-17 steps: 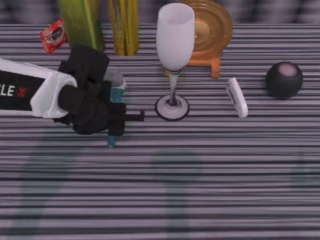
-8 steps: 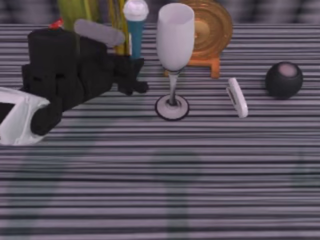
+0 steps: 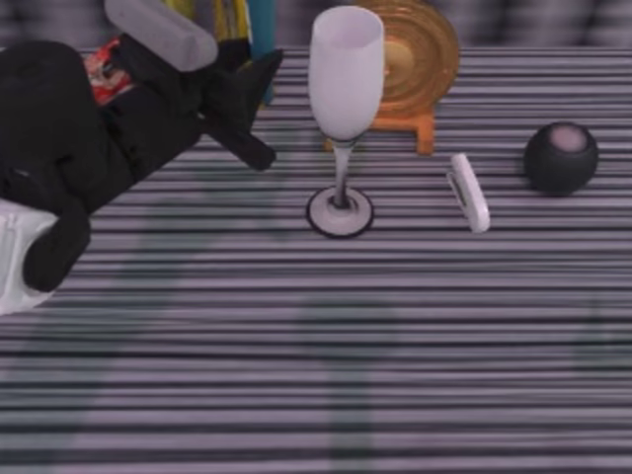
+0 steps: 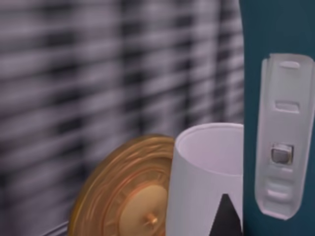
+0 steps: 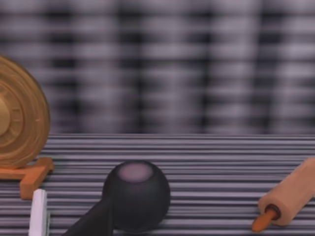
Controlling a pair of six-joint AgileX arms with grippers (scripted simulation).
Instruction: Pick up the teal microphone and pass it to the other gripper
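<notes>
top view: left hand (image 3: 259,104) is lifting up and toward the table's far-left corner vs 0.5 s ago; arm is now covering much more of that corner. teal microphone (image 3: 262,30) is riding w/ it, only a strip of teal handle showing at the top edge, head is out of frame. It's clear of the table, beside the white goblet (image 3: 345,84), not touching as far as I can tell.
left hand state: clamped on the mic handle; fingers are pointing toward the goblet.
right hand: not visible in the top view, so arm is sitting parked off-frame.
bystanders: goblet, gold disc on orange stand (image 3: 415,59), white bar device (image 3: 469,192), black ball (image 3: 560,157) aren't moving between frames.
left wrist view: mic handle (image 4: 278,113) w/ white switch plate is filling the frame edge, goblet rim (image 4: 206,147) and gold disc (image 4: 128,191) behind it; one dark fingertip (image 4: 225,216) is poking in low.
right wrist view: own fingers barely shown, one dark tip low left of the ball, can't tell their state; it's looking at the ball (image 5: 137,194), the disc stand, a wooden rolling pin (image 5: 288,196).
meaning: pickup looks done, mic is airborne; handover isn't started, right arm needs to come in to meet it.
</notes>
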